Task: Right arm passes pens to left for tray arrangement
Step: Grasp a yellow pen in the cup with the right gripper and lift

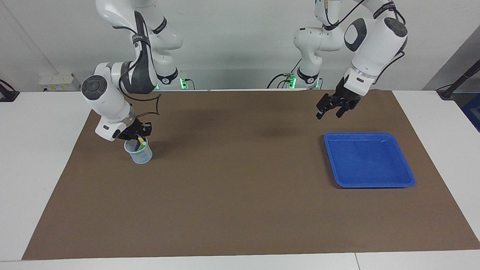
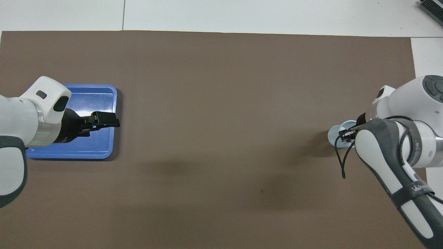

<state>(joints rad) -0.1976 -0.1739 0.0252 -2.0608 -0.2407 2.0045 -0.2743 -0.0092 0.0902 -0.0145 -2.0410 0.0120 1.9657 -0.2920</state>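
Pens [image 1: 140,144] stand in the cup [image 1: 140,154], right claw [image 1: 140,135] clamped on the yellow pen's tip. Left claw [image 1: 330,111] hangs spread by the tray.

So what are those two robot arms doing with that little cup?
The right gripper is down at the mouth of the small see-through pale-blue cup, shut on the top of a yellow marker pen that stands in it beside a green pen. The left gripper waits open in the air above the brown mat, by the shallow bright blue plastic tray, which has no pens in it yet.
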